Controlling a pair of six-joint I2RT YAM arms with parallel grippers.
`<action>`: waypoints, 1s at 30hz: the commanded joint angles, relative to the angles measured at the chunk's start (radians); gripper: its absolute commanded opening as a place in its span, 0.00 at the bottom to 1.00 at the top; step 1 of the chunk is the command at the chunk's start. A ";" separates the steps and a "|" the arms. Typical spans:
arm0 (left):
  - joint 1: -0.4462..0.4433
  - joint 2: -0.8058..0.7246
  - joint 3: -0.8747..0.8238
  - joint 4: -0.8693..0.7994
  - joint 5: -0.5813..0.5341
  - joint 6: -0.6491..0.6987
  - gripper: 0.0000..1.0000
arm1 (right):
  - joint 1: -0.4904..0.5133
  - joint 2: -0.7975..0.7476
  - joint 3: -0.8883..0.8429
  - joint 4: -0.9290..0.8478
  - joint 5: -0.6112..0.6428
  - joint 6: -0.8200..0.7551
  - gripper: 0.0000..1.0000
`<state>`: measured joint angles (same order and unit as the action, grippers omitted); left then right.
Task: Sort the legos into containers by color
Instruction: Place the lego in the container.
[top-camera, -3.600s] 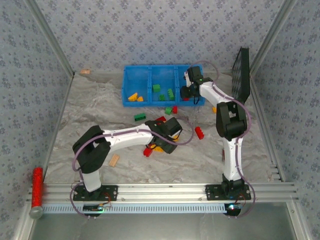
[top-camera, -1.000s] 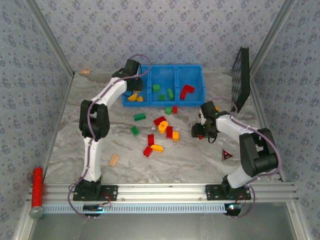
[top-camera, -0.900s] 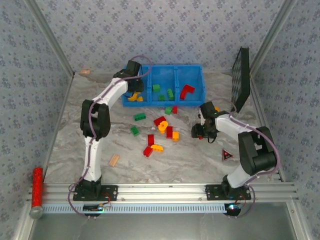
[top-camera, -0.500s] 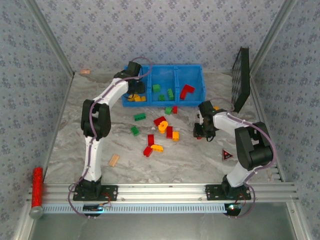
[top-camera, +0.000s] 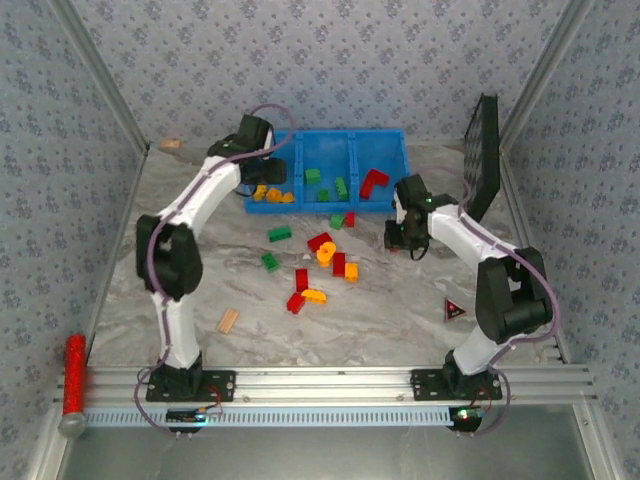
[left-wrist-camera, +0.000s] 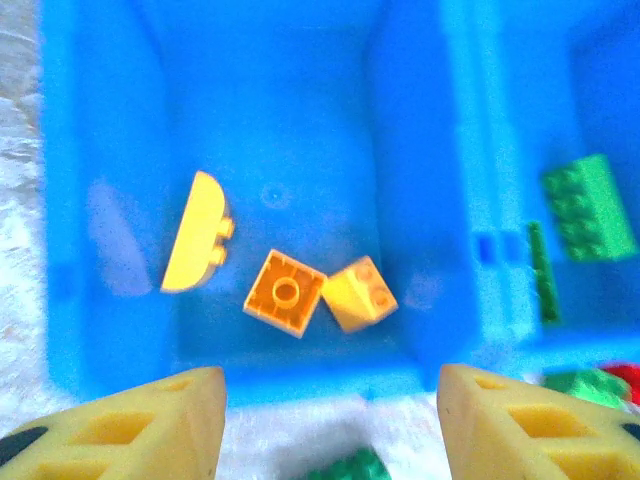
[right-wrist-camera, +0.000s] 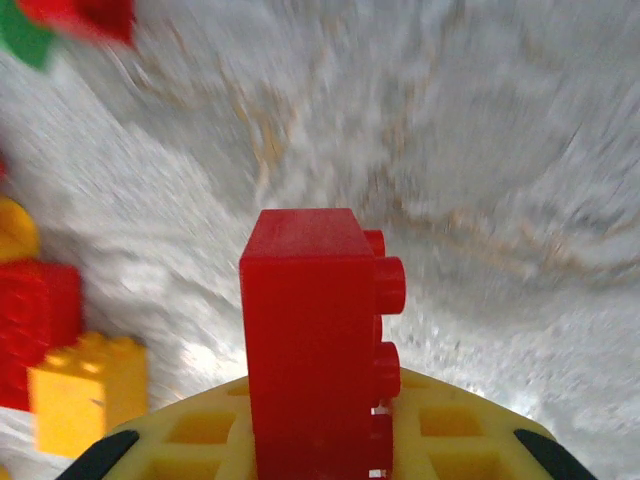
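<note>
A red lego (right-wrist-camera: 315, 340) stands upright in the right claw (top-camera: 399, 238), lifted above the table (top-camera: 400, 310), just in front of the blue bin (top-camera: 340, 132). Only its lower part seems gripped, so a quick swing could tip it loose, or a poorly aimed release could drop it into the wrong compartment. The right claw is clamped tight on it. The left claw (left-wrist-camera: 330, 400) hangs over the bin's left compartment, jaws apart and empty, above three yellow legos (left-wrist-camera: 285, 292). Loose legos (top-camera: 325, 252) lie on the table nearby.
</note>
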<state>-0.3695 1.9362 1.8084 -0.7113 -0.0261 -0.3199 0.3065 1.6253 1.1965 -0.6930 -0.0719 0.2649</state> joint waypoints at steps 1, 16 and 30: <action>-0.011 -0.188 -0.134 -0.023 0.018 0.018 0.58 | 0.002 0.020 0.143 -0.066 0.061 -0.032 0.22; -0.226 -0.670 -0.715 -0.077 -0.018 -0.197 0.60 | 0.000 0.544 0.789 -0.148 0.117 -0.131 0.21; -0.294 -0.651 -0.825 -0.041 -0.108 -0.422 0.64 | -0.033 0.756 0.984 -0.165 0.097 -0.119 0.29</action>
<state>-0.6571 1.2648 0.9787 -0.7586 -0.0837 -0.6945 0.2806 2.3608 2.1681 -0.8356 0.0299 0.1486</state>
